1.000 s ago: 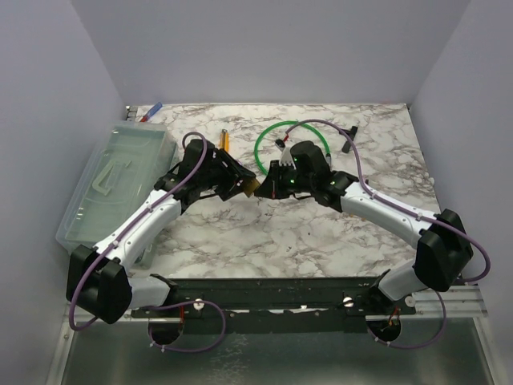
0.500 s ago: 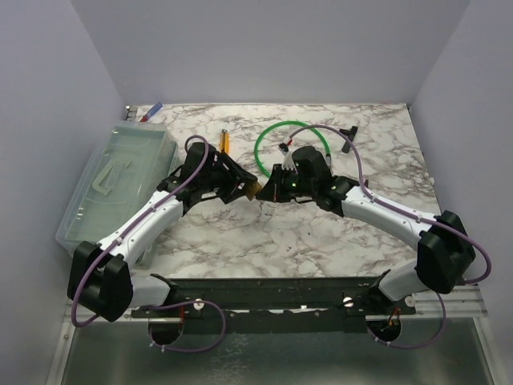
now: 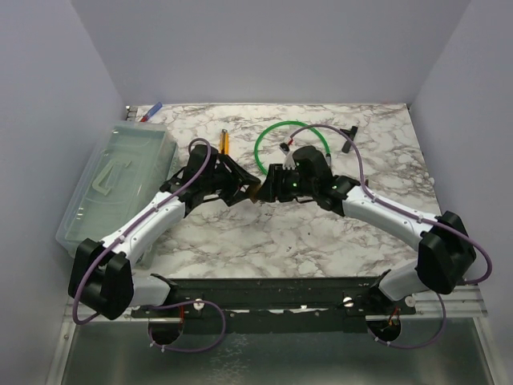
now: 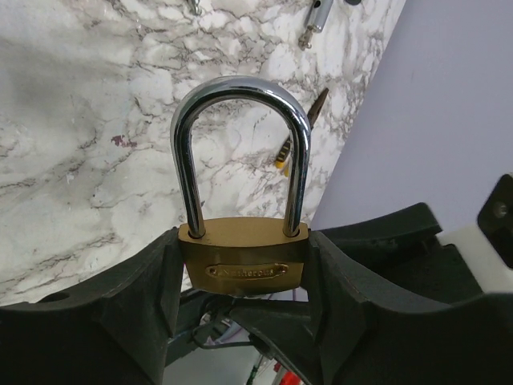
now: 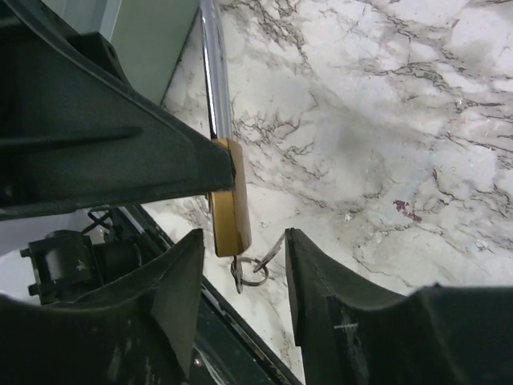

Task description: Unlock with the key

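The right fingers [image 5: 180, 281], clenched a second ago, are now standing apart and touching nothing. The key [image 5: 268, 253] is hanging between them under the lock [image 4: 242, 269], seemingly left sitting in the keyhole. That is suggesting the insertion is done and the turn is not, since the shackle [image 4: 240, 88] is sitting with both legs in the body. The left fingers [image 4: 120, 297] are clamping the lock's flanks, holding it above the surface [image 5: 385, 120]. The body is showing smooth, flat brass, the shackle a polished chrome arch, the key a thin silvery sliver on a wire ring, and the surface grey-veined marble
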Action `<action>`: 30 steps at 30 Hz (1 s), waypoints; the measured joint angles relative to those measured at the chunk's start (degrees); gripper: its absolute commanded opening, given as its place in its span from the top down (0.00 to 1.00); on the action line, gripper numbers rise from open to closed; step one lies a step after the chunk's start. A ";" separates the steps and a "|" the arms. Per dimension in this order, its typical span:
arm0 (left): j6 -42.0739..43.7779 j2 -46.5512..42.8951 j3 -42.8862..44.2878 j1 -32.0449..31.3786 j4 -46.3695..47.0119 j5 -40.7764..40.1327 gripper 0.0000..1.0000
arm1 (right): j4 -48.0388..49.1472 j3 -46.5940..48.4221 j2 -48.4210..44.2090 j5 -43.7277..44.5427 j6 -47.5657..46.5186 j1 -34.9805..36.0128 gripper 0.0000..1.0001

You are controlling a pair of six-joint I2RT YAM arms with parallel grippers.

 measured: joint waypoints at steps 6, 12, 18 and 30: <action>-0.09 1.01 0.00 -0.85 -0.02 1.42 1.00 | -0.44 -0.02 -3.67 0.68 0.22 -0.22 0.32; -0.22 1.14 0.22 -0.83 0.00 1.42 1.00 | -1.64 -0.02 -8.57 0.68 0.35 -0.24 0.35; -0.31 1.14 0.28 -0.81 -0.02 1.42 1.00 | -2.21 -2.10 -9.75 0.46 0.50 -0.24 0.50; -0.46 1.14 0.31 -0.81 -0.02 1.42 1.00 | -2.45 -2.99 -7.82 -2.14 0.39 -0.24 0.68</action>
